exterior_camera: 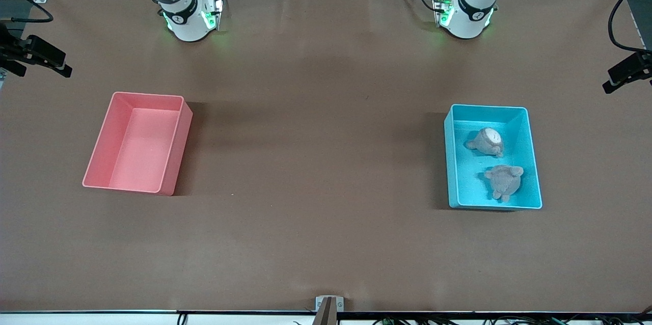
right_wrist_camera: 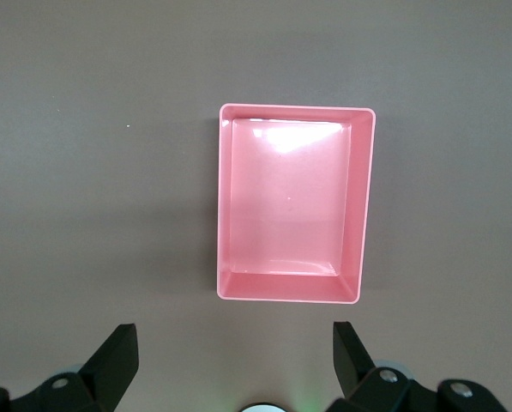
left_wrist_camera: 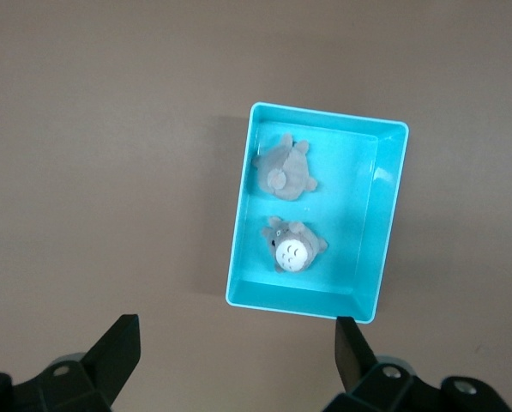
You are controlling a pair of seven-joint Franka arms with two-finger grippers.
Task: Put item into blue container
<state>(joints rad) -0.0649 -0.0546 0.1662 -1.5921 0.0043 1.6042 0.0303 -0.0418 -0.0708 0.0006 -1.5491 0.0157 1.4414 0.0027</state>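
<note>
The pink bin [exterior_camera: 137, 142] sits on the brown table [exterior_camera: 316, 172] toward the right arm's end, with nothing in it. The right gripper [right_wrist_camera: 234, 365] hangs high over the table with the pink bin below and ahead of its fingertips; its fingers [right_wrist_camera: 118, 356] are spread wide and hold nothing. The right arm waits, raised near its base.

The blue container [exterior_camera: 491, 157] sits toward the left arm's end of the table. Two grey plush toys lie inside it, apart from each other: one with a white belly [exterior_camera: 487, 140] showing, and one [exterior_camera: 504, 181] nearer the front camera, lying grey side up. The left gripper [left_wrist_camera: 238, 360] hangs high over the table with the container below and ahead of it; its fingers [left_wrist_camera: 352, 348] are also spread wide, empty. The left arm is moving slowly.
</note>
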